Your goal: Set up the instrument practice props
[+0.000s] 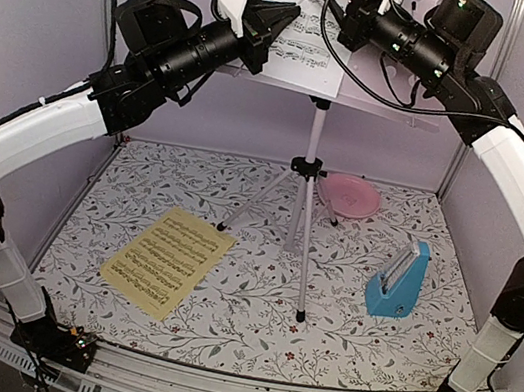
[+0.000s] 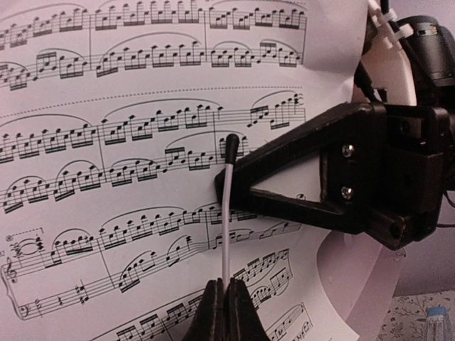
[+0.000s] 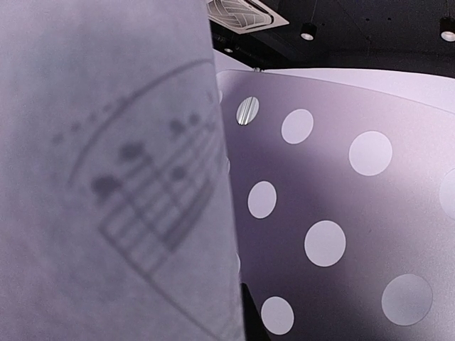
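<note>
White sheet (image 1: 313,53), upright on the stand (image 1: 308,164) at the back: right jaws closed on its edge, apparently steadying it, left jaws gripping a thin white rod (image 2: 226,234) across it, probably a page-holder; yellow sheet (image 1: 167,261) and metronome (image 1: 397,281) on the surface (image 1: 247,341).

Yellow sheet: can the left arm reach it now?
Probably yes, but not at once. The yellow sheet lies uncovered on the table's left, but the left hand is up at the stand, shut on a thin white rod; it must let go first.
</note>
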You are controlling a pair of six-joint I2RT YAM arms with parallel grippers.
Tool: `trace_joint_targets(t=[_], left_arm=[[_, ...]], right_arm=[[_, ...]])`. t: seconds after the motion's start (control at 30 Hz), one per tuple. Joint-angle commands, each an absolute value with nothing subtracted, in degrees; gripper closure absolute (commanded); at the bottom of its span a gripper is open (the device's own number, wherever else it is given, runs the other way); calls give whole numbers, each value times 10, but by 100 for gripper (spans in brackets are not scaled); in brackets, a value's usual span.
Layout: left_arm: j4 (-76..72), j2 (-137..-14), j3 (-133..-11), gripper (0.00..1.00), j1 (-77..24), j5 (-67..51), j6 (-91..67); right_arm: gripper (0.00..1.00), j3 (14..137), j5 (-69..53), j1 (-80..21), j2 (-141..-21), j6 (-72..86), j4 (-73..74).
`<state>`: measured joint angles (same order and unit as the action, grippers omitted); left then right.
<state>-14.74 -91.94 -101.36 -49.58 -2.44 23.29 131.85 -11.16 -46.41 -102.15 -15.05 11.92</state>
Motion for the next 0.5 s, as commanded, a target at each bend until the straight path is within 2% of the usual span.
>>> trace_joint_targets(t=[0.0, 0.23, 0.33, 0.47], left_arm=[[-179, -923, -1016, 100, -494, -43, 225], [-180, -925, -1016, 100, -494, -43, 227], [-180, -925, -1016, 100, -493, -43, 227], [-183, -924, -1014, 100, -493, -38, 229]], right_arm=[[99, 1332, -129, -461, -1033, -162, 93], [99, 1332, -146, -462, -1044, -145, 80], [96, 1332, -140, -462, -1047, -144, 81], [84, 1332, -138, -462, -1045, -147, 84]])
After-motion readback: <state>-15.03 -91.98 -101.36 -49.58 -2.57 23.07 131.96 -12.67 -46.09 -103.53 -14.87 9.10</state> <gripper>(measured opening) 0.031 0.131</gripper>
